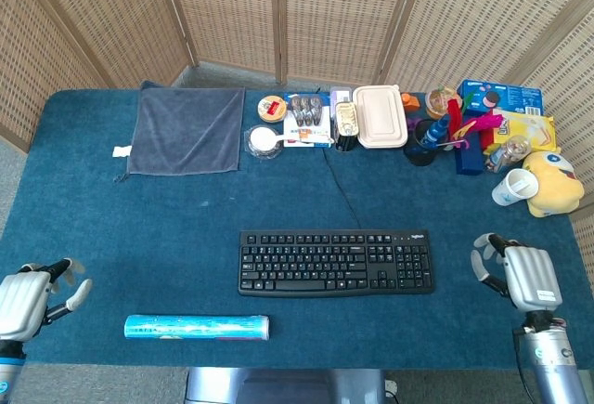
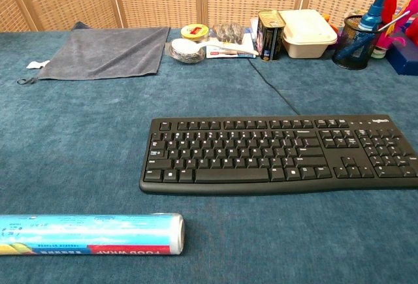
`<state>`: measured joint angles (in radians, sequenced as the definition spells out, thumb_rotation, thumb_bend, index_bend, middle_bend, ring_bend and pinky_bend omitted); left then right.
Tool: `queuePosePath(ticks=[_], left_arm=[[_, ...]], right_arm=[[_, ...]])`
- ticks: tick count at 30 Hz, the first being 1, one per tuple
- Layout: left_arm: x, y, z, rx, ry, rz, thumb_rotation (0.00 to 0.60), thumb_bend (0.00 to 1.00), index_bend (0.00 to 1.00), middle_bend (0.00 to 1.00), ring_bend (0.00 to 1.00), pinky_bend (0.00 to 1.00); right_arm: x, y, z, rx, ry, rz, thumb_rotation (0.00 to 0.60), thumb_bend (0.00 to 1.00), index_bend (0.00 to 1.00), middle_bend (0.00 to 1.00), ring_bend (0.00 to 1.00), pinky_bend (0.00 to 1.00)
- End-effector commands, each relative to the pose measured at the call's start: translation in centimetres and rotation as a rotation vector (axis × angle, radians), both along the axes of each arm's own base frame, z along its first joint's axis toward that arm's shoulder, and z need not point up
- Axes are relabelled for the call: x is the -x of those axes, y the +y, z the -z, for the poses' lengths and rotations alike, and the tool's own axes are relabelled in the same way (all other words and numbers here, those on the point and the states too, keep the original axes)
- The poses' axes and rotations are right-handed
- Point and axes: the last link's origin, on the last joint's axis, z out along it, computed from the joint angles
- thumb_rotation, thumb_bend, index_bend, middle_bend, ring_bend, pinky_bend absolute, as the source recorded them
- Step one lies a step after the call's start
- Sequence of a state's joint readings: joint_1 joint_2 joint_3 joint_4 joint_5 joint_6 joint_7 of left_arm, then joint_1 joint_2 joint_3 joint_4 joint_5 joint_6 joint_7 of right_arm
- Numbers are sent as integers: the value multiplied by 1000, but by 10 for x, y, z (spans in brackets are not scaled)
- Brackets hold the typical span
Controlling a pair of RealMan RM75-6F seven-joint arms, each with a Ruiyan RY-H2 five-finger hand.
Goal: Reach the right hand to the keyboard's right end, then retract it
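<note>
A black keyboard lies flat in the middle of the blue table, its cable running toward the back; the chest view shows the same keyboard with nothing on it. My right hand hovers well to the right of the keyboard's right end, near the table's front right corner, fingers apart and holding nothing. My left hand sits at the front left edge, also with fingers apart and empty. Neither hand appears in the chest view.
A blue food wrap roll lies at the front left. A grey towel is at the back left. Tins, a white lidded box, a pen holder, a cup and a yellow plush toy crowd the back right.
</note>
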<state>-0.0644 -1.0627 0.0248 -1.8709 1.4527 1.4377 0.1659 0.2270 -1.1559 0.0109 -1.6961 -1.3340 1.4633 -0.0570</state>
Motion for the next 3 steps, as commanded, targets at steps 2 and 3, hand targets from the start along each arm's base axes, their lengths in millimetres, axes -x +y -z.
queuePosePath(ticks=[2, 3], left_arm=[[0, 1, 1, 0, -3, 3, 0, 220, 412, 535, 587, 367], [0, 1, 1, 2, -3, 4, 0, 220, 412, 535, 587, 367]], right_arm=[[3, 3, -1, 12, -4, 4, 0, 499, 387, 514, 538, 542], [3, 3, -1, 14, -5, 5, 0, 500, 387, 514, 537, 542]])
